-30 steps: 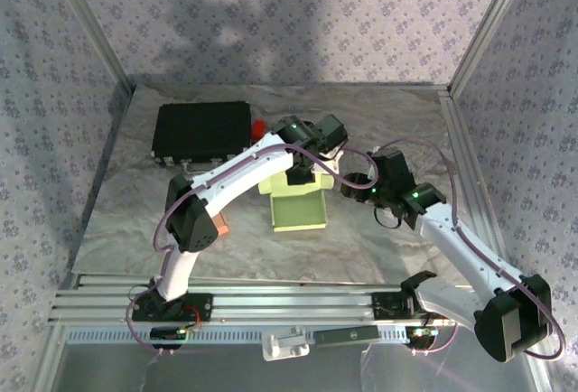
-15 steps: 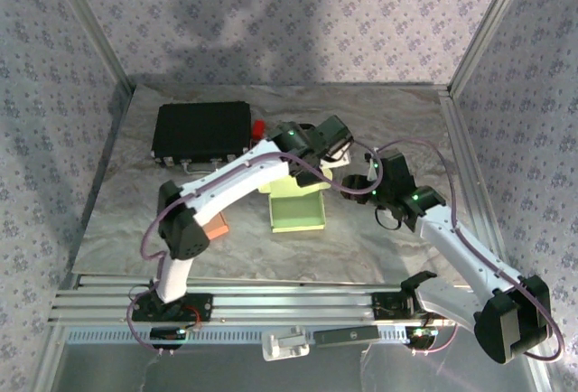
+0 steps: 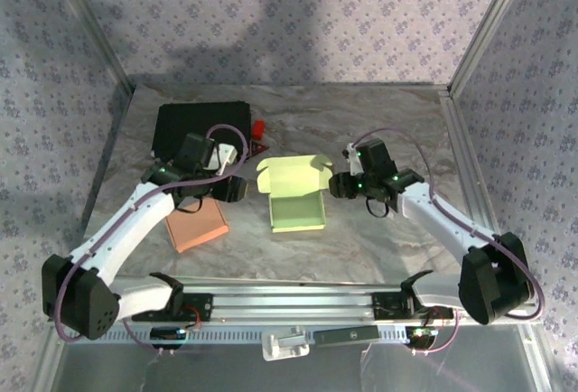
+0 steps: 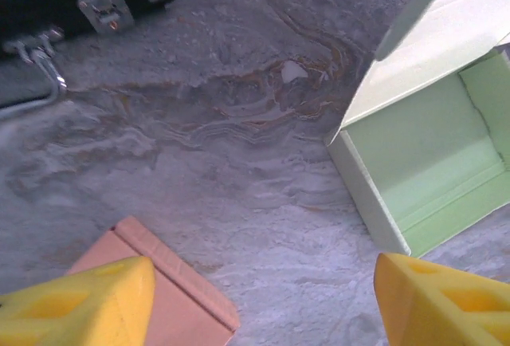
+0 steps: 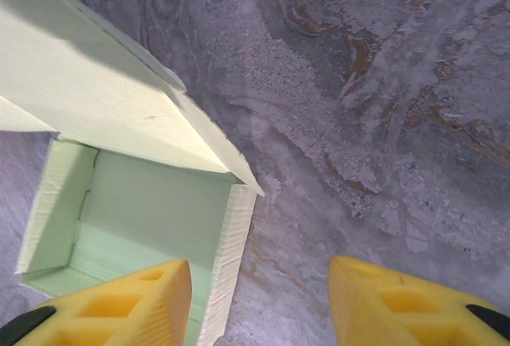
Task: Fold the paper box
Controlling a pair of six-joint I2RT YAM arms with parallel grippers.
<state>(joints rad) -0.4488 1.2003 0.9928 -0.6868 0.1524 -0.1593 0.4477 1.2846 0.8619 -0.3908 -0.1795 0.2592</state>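
Note:
The pale green paper box (image 3: 298, 211) sits mid-table as an open tray, its lid (image 3: 293, 173) standing open at the far side. My left gripper (image 3: 237, 189) hovers just left of the box, open; in the left wrist view its yellow fingers (image 4: 80, 302) frame bare table, with the box (image 4: 422, 163) off to the right. My right gripper (image 3: 339, 184) is at the box's right side, open. In the right wrist view it (image 5: 259, 306) straddles the box's right wall (image 5: 227, 258), one finger over the inside (image 5: 143, 218), the other outside, neither touching it.
A flat salmon-coloured box (image 3: 196, 225) lies left of the green one, under my left fingers (image 4: 159, 306). A black case (image 3: 200, 130) stands at the back left, with a small red object (image 3: 259, 128) beside it. Patterned walls enclose the table on three sides.
My left arm pulled back from over the box to its left side and its gripper opened. The lid stays up behind the tray. My right gripper shifted slightly to the left, alongside the box's right wall.

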